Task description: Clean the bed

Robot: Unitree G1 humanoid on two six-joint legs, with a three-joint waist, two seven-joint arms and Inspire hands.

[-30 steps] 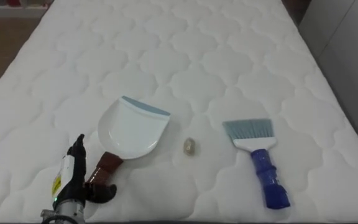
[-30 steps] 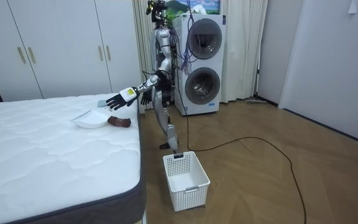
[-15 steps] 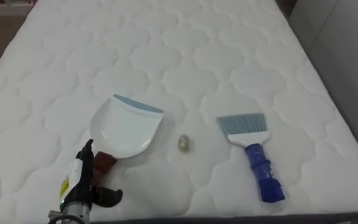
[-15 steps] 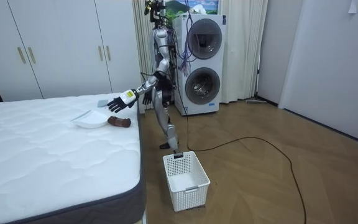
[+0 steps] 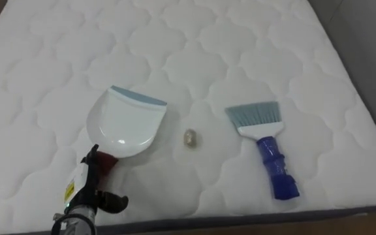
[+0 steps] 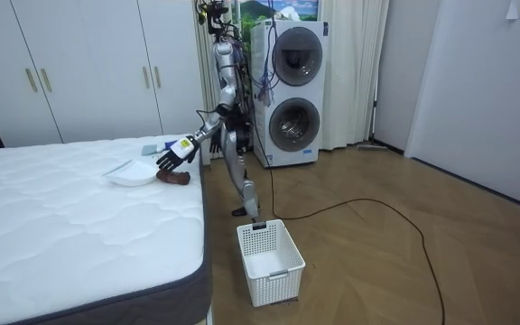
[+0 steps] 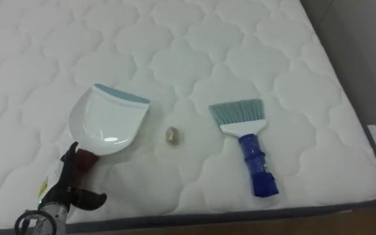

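White wardrobe doors (image 6: 88, 72) stand behind the bed (image 6: 61, 226), stacked washing machines (image 6: 293, 90) beside pale curtains (image 6: 355, 72), and a white basket (image 6: 271, 262) on the wooden floor (image 6: 404, 271).

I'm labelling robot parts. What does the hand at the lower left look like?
The left hand has black fingers, a white back plate with a yellow sticker, and a grey metal wrist looped by thin dark cable. The room view shows a silver-grey forearm.
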